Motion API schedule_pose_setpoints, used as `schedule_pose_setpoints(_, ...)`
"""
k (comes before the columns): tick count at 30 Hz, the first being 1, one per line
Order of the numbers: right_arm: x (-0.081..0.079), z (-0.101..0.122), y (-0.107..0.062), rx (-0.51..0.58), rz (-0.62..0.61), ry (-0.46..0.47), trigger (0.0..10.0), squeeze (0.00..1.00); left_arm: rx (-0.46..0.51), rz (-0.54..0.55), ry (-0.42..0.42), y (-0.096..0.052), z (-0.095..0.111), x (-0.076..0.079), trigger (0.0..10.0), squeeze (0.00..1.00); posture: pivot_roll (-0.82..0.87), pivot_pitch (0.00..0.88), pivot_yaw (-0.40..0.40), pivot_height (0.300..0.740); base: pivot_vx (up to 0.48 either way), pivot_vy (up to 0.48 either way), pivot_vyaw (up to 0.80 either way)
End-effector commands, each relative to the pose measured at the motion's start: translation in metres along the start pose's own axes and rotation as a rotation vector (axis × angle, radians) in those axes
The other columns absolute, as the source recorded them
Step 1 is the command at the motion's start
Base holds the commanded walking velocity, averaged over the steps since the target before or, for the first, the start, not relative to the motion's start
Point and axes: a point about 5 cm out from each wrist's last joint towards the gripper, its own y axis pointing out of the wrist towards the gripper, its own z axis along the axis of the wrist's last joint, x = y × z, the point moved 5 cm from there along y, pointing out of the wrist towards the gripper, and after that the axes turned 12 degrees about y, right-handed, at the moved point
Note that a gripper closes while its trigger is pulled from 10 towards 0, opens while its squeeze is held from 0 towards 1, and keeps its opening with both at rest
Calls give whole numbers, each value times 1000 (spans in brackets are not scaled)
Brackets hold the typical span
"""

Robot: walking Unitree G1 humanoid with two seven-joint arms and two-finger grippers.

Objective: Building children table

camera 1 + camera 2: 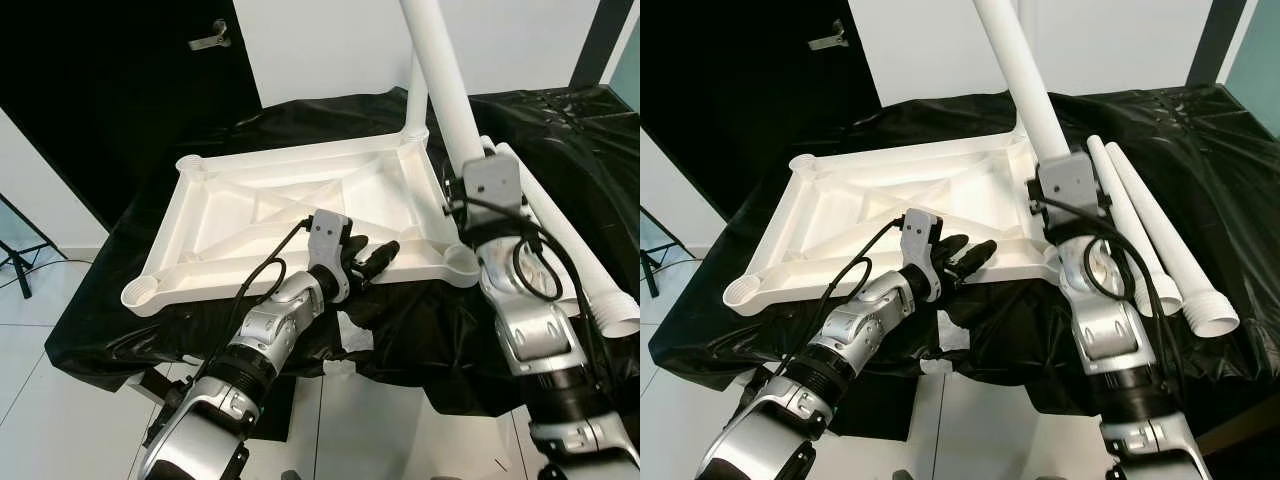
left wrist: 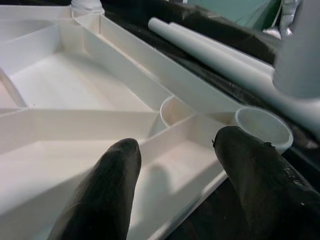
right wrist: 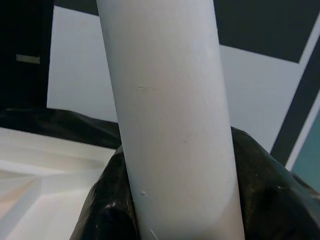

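The white tabletop (image 1: 300, 200) lies upside down on a black-covered surface. My left gripper (image 1: 375, 255) is open at its near rim, and that rim runs between the fingers (image 2: 107, 185). My right gripper (image 3: 180, 200) is shut on a white table leg (image 1: 440, 70), holding it tilted and nearly upright. The leg's lower end (image 2: 300, 60) hangs just above the near right corner socket (image 2: 262, 125). Another leg (image 1: 416, 95) stands in the far right corner.
Two loose legs (image 1: 1140, 220) lie on the black sheet (image 1: 1200, 150) to the right of the tabletop. A black door (image 1: 120, 70) stands at the back left. White floor (image 1: 40, 400) shows in front of the table's near edge.
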Motion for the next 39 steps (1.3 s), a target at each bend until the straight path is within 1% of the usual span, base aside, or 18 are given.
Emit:
schedule_pose_setpoints(1,-9,1,5,11,26,0,10000,0,66,-547,28,-13,0,53,10000,0,-205,0,117,740,0,0,0)
schedule_pose_setpoints(5,-13,0,5,10,38,6,10000,0,48,-534,42,-10,-4,53,10000,0,-199,0,113,740,0,0,0)
schedule_pose_setpoints(7,-20,-4,1,-2,52,20,10000,0,12,-506,62,-6,-11,53,10000,0,-199,0,112,740,0,0,0)
schedule_pose_setpoints(10,-23,-7,-1,-8,56,27,10000,0,-9,-502,76,-5,-15,53,10000,0,-199,0,112,740,0,0,0)
schedule_pose_setpoints(11,-24,-9,-4,-16,56,33,10000,0,-47,-492,104,-5,-22,52,10000,0,-203,0,114,740,0,0,0)
schedule_pose_setpoints(12,-24,-9,-4,-16,56,33,10000,0,-47,-492,104,-5,-22,52,10000,0,-203,0,114,740,0,0,0)
schedule_pose_setpoints(13,-25,-12,-7,-26,54,41,10000,0,-98,-473,138,-4,-32,51,10000,0,-206,0,116,740,0,0,0)
schedule_pose_setpoints(14,-25,-12,-7,-26,54,41,10000,0,-98,-473,138,-4,-32,51,10000,0,-206,0,116,740,0,0,0)
schedule_pose_setpoints(15,-25,-15,-10,-35,50,51,10000,0,-145,-461,172,-4,-41,50,10000,0,-207,0,117,740,0,0,0)
schedule_pose_setpoints(16,-25,-15,-10,-35,50,51,10000,0,-145,-461,172,-4,-41,50,10000,0,-207,0,117,740,0,0,0)
schedule_pose_setpoints(17,-24,-18,-13,-44,42,60,10000,0,-177,-469,201,-5,-47,51,10000,0,-208,0,119,740,0,0,0)
schedule_pose_setpoints(18,-24,-18,-13,-44,42,60,10000,0,-177,-469,201,-5,-47,51,10000,0,-208,0,119,740,0,0,0)
schedule_pose_setpoints(19,-23,-22,-16,-53,33,65,10000,0,-184,-496,210,-6,-49,54,10000,0,-210,0,122,740,0,0,0)
schedule_pose_setpoints(20,-20,-26,-19,-63,23,66,10000,0,-174,-539,205,-8,-48,59,10000,0,-211,0,125,740,0,0,0)
schedule_pose_setpoints(21,-20,-26,-19,-63,23,66,10000,0,-174,-539,205,-8,-48,59,10000,0,-211,0,125,740,0,0,0)
schedule_pose_setpoints(23,-17,-31,-23,-74,10,62,10000,0,-167,-586,204,-11,-47,64,10000,0,-211,0,129,740,0,0,0)
schedule_pose_setpoints(31,-10,-35,-26,-80,-5,47,10000,0,-220,-600,255,-9,-56,62,10000,0,-213,0,131,740,0,0,0)
schedule_pose_setpoints(39,-11,-34,-23,-69,3,36,10000,0,-248,-661,255,-12,-62,69,10000,0,-209,0,130,740,0,0,0)
